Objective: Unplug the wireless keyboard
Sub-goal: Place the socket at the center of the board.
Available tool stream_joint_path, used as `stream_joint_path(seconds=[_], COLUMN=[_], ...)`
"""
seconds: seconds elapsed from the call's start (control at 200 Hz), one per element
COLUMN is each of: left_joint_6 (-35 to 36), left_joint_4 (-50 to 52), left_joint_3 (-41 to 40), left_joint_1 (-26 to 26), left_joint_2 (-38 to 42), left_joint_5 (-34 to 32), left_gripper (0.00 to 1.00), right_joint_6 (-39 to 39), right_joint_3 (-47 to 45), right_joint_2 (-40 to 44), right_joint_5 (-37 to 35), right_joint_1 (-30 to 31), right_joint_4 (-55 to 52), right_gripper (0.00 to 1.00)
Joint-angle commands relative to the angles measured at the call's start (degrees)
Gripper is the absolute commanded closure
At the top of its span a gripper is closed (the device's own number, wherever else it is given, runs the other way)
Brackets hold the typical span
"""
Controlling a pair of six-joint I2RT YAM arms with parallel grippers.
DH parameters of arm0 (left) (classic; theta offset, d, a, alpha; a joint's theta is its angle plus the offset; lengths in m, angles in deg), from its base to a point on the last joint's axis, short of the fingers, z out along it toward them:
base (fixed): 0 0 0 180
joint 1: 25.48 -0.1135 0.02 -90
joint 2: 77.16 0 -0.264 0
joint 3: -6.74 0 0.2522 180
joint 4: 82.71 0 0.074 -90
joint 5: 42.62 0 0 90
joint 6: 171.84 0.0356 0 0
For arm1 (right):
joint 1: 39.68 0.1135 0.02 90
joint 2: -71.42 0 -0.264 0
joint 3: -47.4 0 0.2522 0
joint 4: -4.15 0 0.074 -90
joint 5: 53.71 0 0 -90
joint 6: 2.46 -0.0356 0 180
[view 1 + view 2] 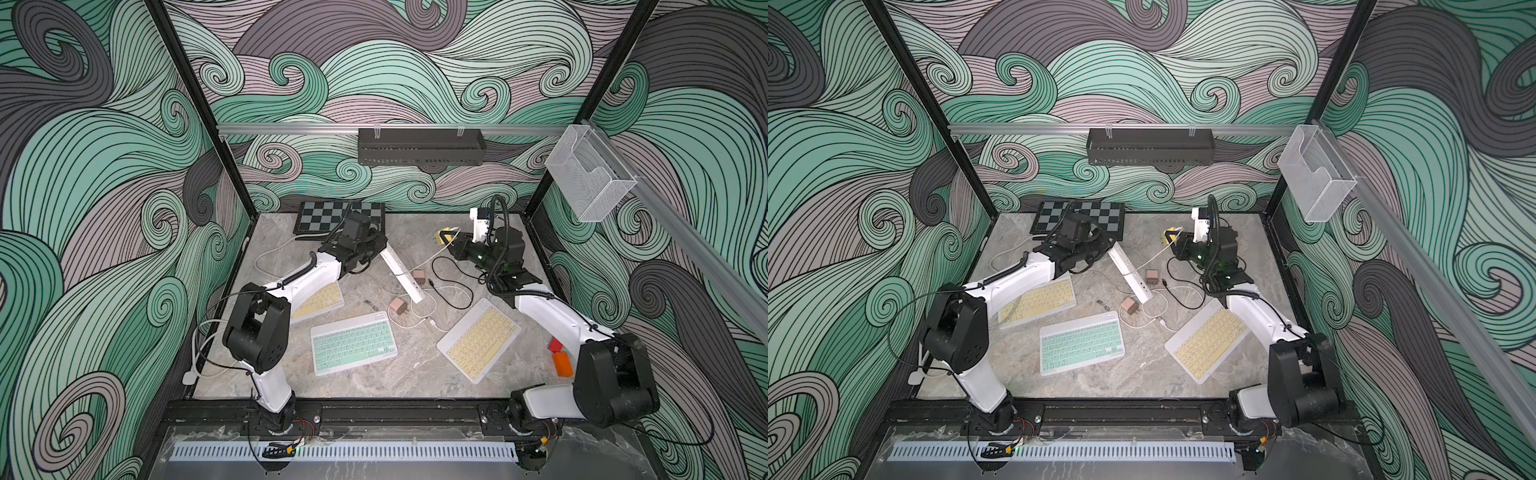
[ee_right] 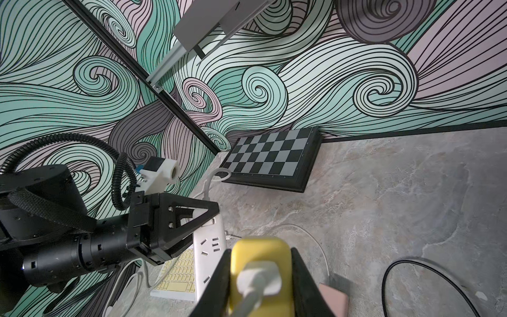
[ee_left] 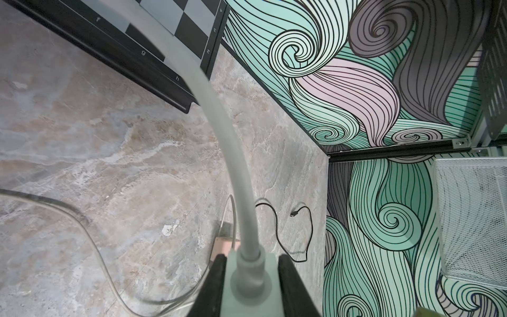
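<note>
Three wireless keyboards lie on the marble table: a green one in the middle, a yellow one at the right, and another yellow one partly under my left arm. My left gripper is shut on the corded end of the white power strip. Above the back right of the table, my right gripper is shut on a yellow charger, with a white cable plug in its face. Its thin white cable trails toward the strip; where it ends is unclear.
Two pink chargers lie beside the strip. A loose black cable coils between them and my right arm. A chessboard leans at the back left. Red and orange blocks sit at the right edge.
</note>
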Motion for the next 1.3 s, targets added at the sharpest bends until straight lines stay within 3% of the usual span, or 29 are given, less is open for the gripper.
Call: stream_joint_path(seconds=[0.0,0.2,0.555,0.725,0.891,1.166,1.296], left_joint_6=[0.18,-5.98,-10.02,-8.10,-7.98,-2.27,-2.99], left_joint_4=[-3.61,-8.76,-12.79,-14.27,-13.83,-11.90,-18.93], left_joint_3=[1.17,0.60,2.45,-0.19,-3.49,-3.84,-5.71], left_joint_1=[-0.81,-1.32,-1.43,-2.06,-4.72,-7.83,-8.60], left_joint_2=[0.94,0.32,1.52,4.07,5.90,4.01,0.38], left_joint_5=[-1.70,-0.90,-7.92,-13.73,-15.38,-15.56,-13.67], left_gripper=[1.00,1.00,1.00,1.00,1.00,1.00,1.00], right_joint_6=[0.16,-1.46,4.90,8.82,10.60,5.68,2.08], right_joint_3=[1.84,3.98,7.09,6.77,5.18,1.40,-0.11], right_joint_2=[1.91,1.13,-2.83,-2.05,1.43,5.85,7.10], right_joint_5=[0.57,3.94,10.49,7.88,3.37,-2.11,-2.24], right_joint_1=[0.13,1.78,8.69,8.66,7.26,1.67,-1.12], right_joint_4=[0.80,0.39,-4.68,-10.32,-13.27,-14.30,-13.90], right_gripper=[1.00,1.00,1.00,1.00,1.00,1.00,1.00])
